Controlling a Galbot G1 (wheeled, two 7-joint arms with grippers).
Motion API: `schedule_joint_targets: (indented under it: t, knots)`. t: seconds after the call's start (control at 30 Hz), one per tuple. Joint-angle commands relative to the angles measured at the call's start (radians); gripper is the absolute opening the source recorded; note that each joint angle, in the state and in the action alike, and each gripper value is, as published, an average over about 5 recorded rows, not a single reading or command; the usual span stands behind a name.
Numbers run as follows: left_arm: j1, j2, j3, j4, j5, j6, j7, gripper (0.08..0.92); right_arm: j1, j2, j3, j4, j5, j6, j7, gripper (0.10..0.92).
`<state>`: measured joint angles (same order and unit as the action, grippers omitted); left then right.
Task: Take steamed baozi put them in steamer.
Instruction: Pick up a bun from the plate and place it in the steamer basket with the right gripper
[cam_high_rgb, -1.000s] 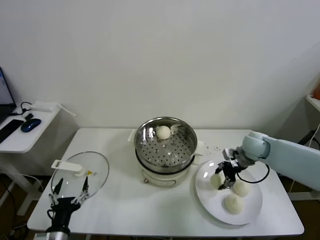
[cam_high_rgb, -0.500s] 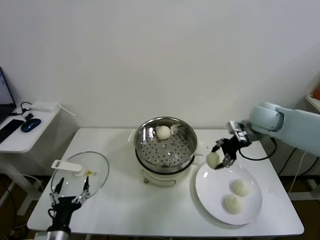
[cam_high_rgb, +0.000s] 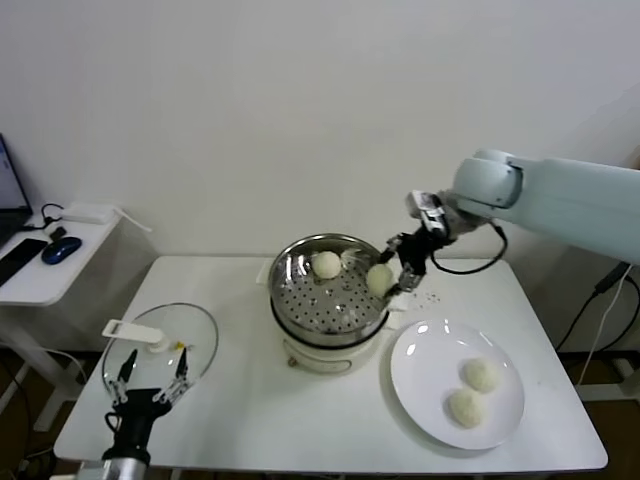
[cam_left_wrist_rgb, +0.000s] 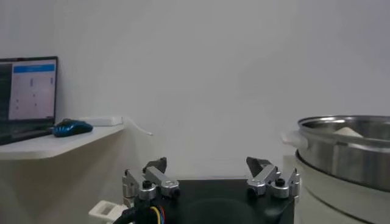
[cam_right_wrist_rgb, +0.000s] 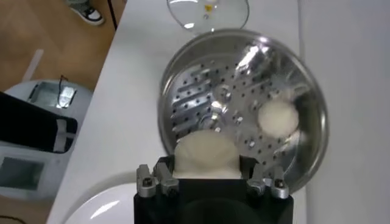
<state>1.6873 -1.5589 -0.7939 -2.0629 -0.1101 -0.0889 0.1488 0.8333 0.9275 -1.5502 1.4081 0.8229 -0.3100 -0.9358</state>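
At the near left corner of the white table (cam_high_rgb: 250, 420), the left gripper (cam_high_rgb: 150, 391) is seen held raised, pointing forward above the glass lid (cam_high_rgb: 165, 345), which lies flat on the tabletop with its white handle (cam_high_rgb: 128, 333) on its left side. In the left wrist view the two fingers (cam_left_wrist_rgb: 149, 180) of this gripper are shown spread well apart, with nothing between them. A side desk (cam_high_rgb: 45, 262) carrying a blue mouse (cam_high_rgb: 61, 249) is visible beyond the table's left edge.

Toward the middle of the table, the steamer (cam_high_rgb: 330, 290) is seen: a round, shiny steel basket with a perforated floor, seated on a white cooker base (cam_high_rgb: 315, 356). One baozi (cam_high_rgb: 326, 264), cream-white, matte and round, is already resting on the perforated floor at the far side of the basket.

Over the steamer's right rim, the right gripper (cam_high_rgb: 397, 270) is held above the basket, its pale blue arm (cam_high_rgb: 560, 195) reaching in from the right and bent downward at the wrist. A second baozi (cam_high_rgb: 379, 279) is clamped between its fingers and is held in the air just inside the rim, not touching the floor. In the right wrist view this bun (cam_right_wrist_rgb: 205, 157) is seen bulging softly between the finger pads, with the basket floor below it.

Farther right, a flat white plate (cam_high_rgb: 420, 380) is seen near the table's front right, and two more baozi (cam_high_rgb: 481, 375) (cam_high_rgb: 464, 406) are lying on it, close together but apart.
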Motion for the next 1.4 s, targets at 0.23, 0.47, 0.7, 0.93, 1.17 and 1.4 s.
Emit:
schedule_joint_targets:
  t: [0.23,0.47,0.7,0.93,1.17,1.4]
  knots:
    - [0.014,0.001,0.001,0.003,0.014,-0.010,0.006,0.823,-0.195,0.367,0.092,-0.295,-0.012,-0.009,0.017,0.687]
    - [0.022,0.001,-0.006,0.007,0.010,-0.017,0.006,0.823,-0.282,0.426,0.110,-0.369,-0.064,-0.008,0.017,0.687]
    - [0.027,0.002,-0.009,0.012,0.002,-0.020,0.006,0.823,-0.322,0.442,0.125,-0.418,-0.105,-0.004,0.012,0.692]
    - [0.026,0.002,-0.009,0.018,0.000,-0.021,0.006,0.823,-0.342,0.450,0.137,-0.445,-0.141,0.004,0.002,0.695]
    - [0.023,-0.001,-0.006,0.018,0.001,-0.019,0.007,0.823,-0.360,0.455,0.159,-0.460,-0.162,0.006,-0.001,0.696]
    - [0.023,-0.002,-0.005,0.020,0.002,-0.019,0.007,0.823,-0.364,0.462,0.173,-0.470,-0.167,0.006,-0.002,0.696]
